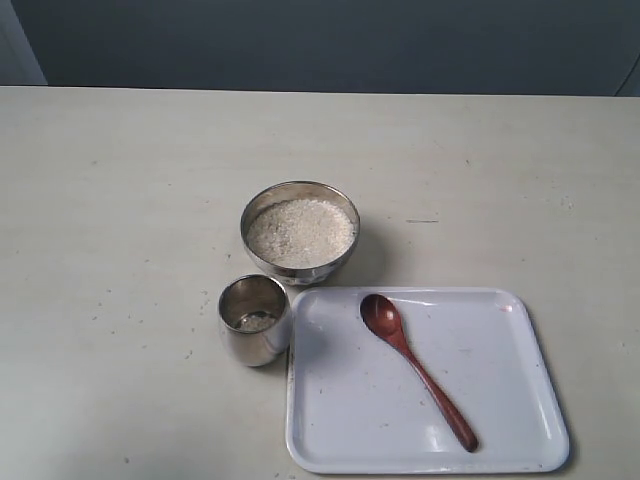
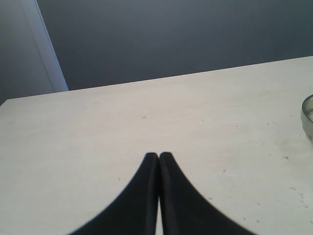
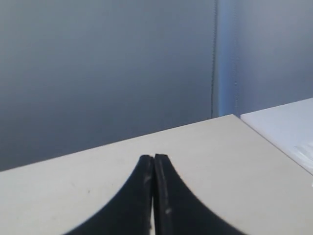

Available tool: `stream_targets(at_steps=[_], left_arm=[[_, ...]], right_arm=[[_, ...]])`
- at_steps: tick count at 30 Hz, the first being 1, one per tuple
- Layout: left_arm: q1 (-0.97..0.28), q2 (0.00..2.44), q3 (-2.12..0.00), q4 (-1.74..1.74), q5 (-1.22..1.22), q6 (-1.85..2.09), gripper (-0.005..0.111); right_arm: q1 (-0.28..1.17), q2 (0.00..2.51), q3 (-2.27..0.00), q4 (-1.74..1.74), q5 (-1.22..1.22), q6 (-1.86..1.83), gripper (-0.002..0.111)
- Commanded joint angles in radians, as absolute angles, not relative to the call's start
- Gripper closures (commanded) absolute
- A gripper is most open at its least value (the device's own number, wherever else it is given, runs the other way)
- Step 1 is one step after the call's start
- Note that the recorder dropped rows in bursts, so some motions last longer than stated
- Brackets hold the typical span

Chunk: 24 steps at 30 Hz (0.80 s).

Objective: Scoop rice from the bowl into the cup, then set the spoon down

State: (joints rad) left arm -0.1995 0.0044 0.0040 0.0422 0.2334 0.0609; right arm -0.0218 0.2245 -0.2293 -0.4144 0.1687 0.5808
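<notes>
Left gripper [image 2: 158, 155] pinched closed, empty, parked. Cup [image 1: 255, 319] touches bowl [image 1: 300, 231] of rice [image 1: 300, 232]. Spoon [image 1: 415, 367] lies on tray [image 1: 510, 400]; rice is in the cup, so I'd keep the empty, closed right gripper [image 3: 153, 157] away and leave the spoon there.

Pale speckled table [image 1: 120, 200], steel bowl [image 1: 300, 262] behind cup [image 1: 254, 345], white tray [image 1: 500, 440] beside them

Pale cream tabletop [image 1: 120, 200] — faintly speckled, dark grey-blue wall [image 1: 330, 40] behind
</notes>
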Motion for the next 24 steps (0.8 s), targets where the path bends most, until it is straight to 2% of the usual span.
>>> stream_targets(at_steps=[1, 9, 16, 24], left_arm=[[-0.203, 0.0, 0.0, 0.043, 0.232, 0.054, 0.106], [-0.203, 0.0, 0.0, 0.043, 0.232, 0.054, 0.106], [-0.203, 0.0, 0.0, 0.043, 0.232, 0.054, 0.106], [-0.203, 0.0, 0.0, 0.043, 0.232, 0.054, 0.106]], right_arm=[[-0.08, 0.078, -0.153, -0.374, 0.183, 0.53, 0.108], [-0.08, 0.026, -0.078, -0.311, 0.259, 0.469, 0.108], [-0.08, 0.026, -0.001, -0.054, 0.259, 0.179, 0.108], [-0.08, 0.0, 0.0, -0.022, 0.305, 0.133, 0.108]])
